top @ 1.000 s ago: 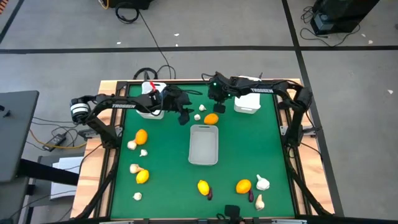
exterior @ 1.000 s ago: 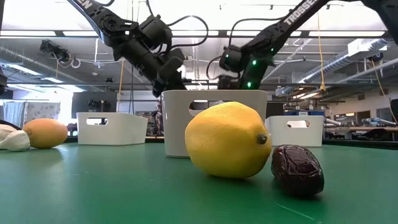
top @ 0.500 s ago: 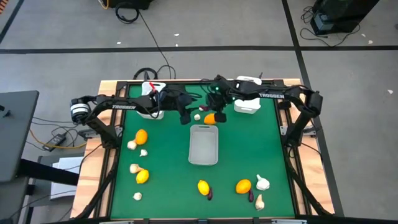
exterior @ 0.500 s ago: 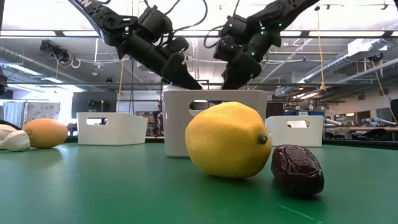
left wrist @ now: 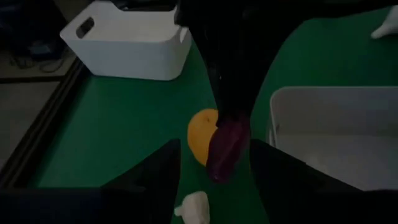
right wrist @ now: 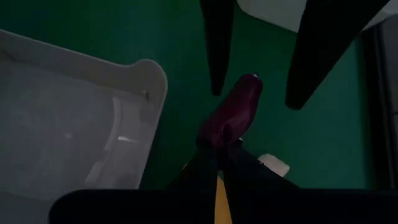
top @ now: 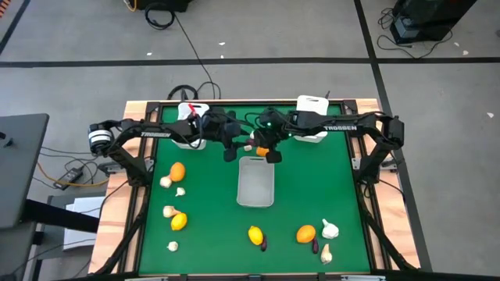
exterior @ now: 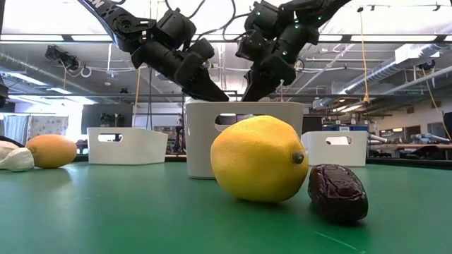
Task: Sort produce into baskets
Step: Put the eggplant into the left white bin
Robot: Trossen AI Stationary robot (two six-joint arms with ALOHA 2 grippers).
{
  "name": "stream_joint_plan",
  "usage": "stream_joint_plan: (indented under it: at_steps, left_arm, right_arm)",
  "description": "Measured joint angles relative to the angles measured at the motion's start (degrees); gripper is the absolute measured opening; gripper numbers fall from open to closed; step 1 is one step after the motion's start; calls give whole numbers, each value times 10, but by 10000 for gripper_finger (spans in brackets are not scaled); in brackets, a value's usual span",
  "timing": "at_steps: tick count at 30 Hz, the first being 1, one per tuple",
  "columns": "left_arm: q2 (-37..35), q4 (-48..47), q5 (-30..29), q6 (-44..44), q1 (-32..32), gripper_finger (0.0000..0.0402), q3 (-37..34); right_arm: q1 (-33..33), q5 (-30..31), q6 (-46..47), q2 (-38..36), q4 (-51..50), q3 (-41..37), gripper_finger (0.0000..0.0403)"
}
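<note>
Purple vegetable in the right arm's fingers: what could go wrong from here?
1. The right fingers pinch only one end of the purple vegetable; it may slip and fall beside the middle basket, not into it.
2. The left fingers stand open on both sides of it, very close; the arms may collide.

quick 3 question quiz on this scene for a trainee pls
1. What does the right gripper hold? A) a lemon B) a purple vegetable C) a garlic bulb
2. True or false: the middle basket already holds produce.
3. Fill in: the left gripper has its fingers ____ on either side of the purple vegetable.

Key: 1 B; 2 false; 3 open
</note>
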Motion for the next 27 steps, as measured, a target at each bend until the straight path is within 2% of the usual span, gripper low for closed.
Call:
stream_joint_plan:
  at_steps: [4, 15, 22, 27]
  left_arm:
    - [0, 0, 0, -12, 0, 173, 0]
    - [0, -2, 3, -28, 0, 49, 0]
    - [0, -9, 3, -28, 0, 27, 0]
    - [-1, -15, -4, -29, 0, 19, 0]
  right_arm:
    - [6, 4, -7, 0, 5, 0, 24]
    - [10, 15, -8, 0, 6, 0, 25]
    - [10, 20, -8, 0, 13, -1, 33]
    - [10, 31, 6, 0, 21, -1, 60]
